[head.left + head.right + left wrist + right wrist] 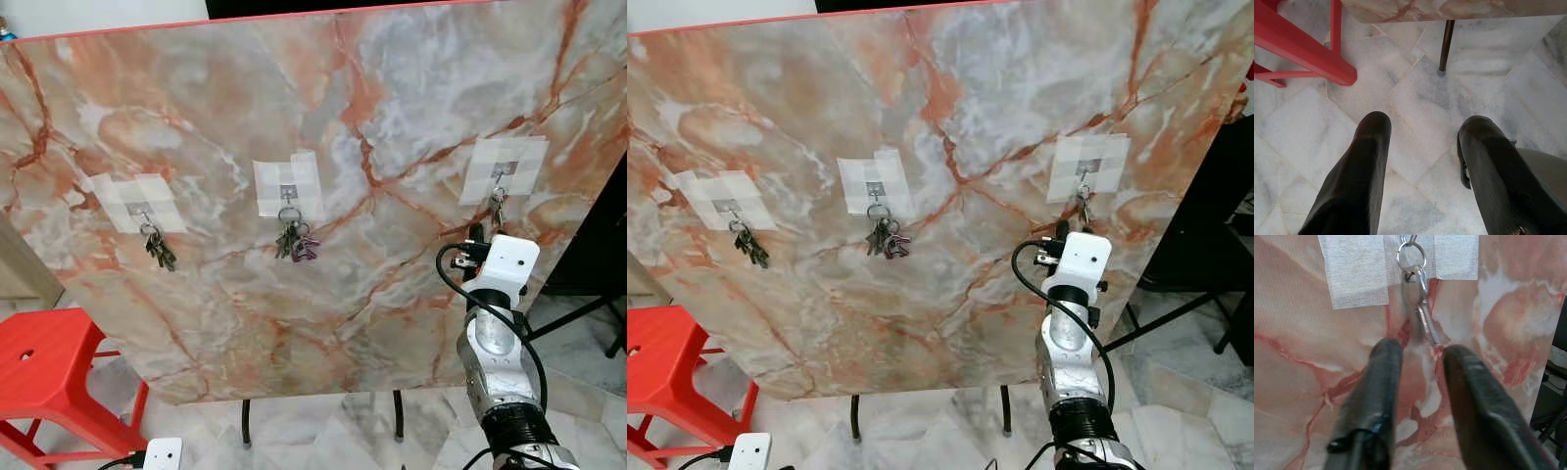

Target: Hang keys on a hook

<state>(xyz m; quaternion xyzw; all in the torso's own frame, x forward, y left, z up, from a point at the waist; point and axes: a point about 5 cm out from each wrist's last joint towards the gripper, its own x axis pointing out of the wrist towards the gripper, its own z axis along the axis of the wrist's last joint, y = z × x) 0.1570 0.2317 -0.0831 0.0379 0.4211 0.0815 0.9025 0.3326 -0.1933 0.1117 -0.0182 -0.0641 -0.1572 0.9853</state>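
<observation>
Just beyond parted jaws, hooked keys.

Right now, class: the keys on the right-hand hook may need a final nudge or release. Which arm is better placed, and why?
The right. The right gripper is raised at the marble board, fingers open just below the keys hanging from the right hook. The left gripper points down at the floor tiles.

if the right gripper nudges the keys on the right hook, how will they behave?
The keys hang from a ring on the hook, so they would probably swing and jingle, not slide. Thin bare metal likely slips between the right gripper fingers.
</observation>
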